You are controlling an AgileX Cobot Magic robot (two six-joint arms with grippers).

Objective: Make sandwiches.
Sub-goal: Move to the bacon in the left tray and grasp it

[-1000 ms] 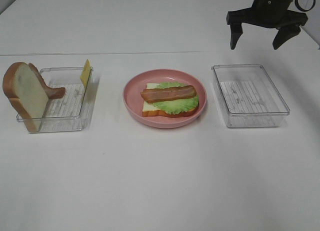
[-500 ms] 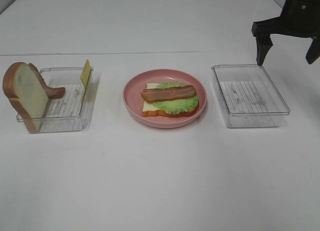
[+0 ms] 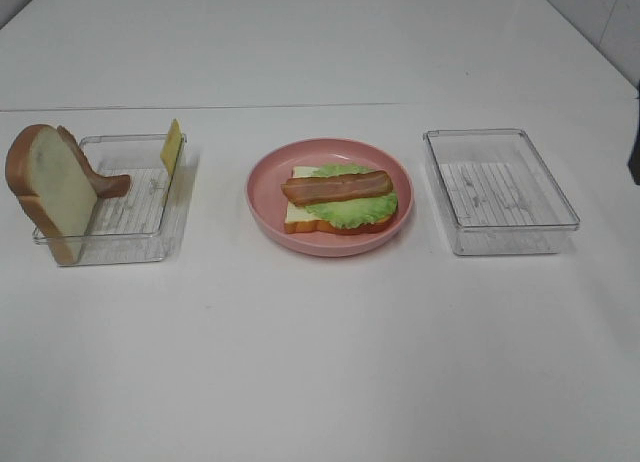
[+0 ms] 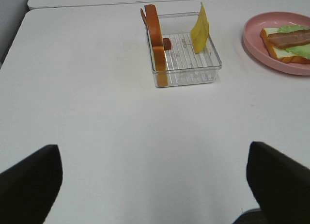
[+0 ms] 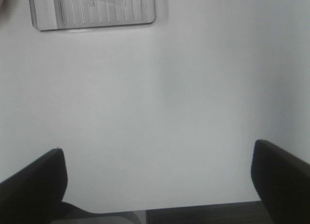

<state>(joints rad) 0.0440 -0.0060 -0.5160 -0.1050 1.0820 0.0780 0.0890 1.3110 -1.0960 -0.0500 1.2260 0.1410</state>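
Your left gripper (image 4: 155, 185) and right gripper (image 5: 157, 183) both stand wide open, and the unfinished sandwich (image 3: 338, 199) lies on the pink plate (image 3: 262, 207), apparently mid-tabletop.

1. Right arm (image 3: 636, 147): only a dark sliver at the 3 o'clock edge of the high view; which part it is cannot be told.
2. Left gripper (image 4: 155, 185): two dark fingers (image 4: 31, 183), only the tips showing, the rest cut by the frame.
3. Right gripper (image 5: 155, 185): likewise, its fingers (image 5: 281, 178) cut off.
4. Pink plate (image 4: 253, 44): cut by the left wrist frame.
5. Clear tray (image 5: 92, 10): cut by the right wrist frame.
6. Tray bacon strip (image 3: 112, 185), at 9 o'clock of the plate: mostly hidden behind the leaning bread slice (image 3: 50, 192).
7. Base bread (image 3: 298, 217): largely under the lettuce (image 3: 355, 210).
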